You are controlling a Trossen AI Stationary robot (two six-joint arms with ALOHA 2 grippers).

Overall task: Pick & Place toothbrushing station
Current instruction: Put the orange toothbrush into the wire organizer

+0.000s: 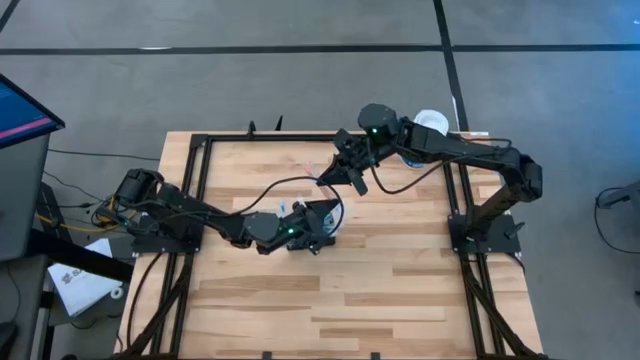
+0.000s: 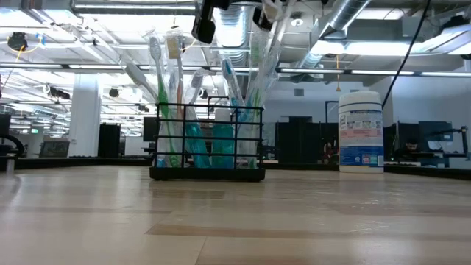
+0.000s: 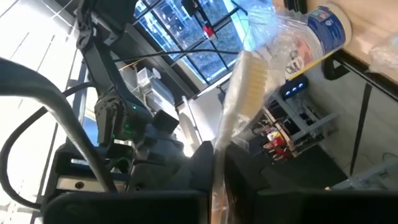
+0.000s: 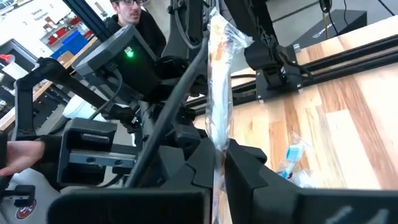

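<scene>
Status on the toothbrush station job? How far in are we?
Done: the black wire holder stands upright on the table, several brushes already in it. In hand: the left gripper is shut on a wrapped toothbrush, the right gripper on the same one, handing it over. Left: probably placing that toothbrush; whether the holder itself has to move I cannot tell.

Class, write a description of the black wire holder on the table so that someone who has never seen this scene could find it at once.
Start at the wooden table in the low view, with a white round canister standing on it. Well apart from the canister stands the black wire holder. Unlike the solid, labelled canister, it is a low open rectangular rack, with wrapped toothbrushes sticking up out of it.
</scene>
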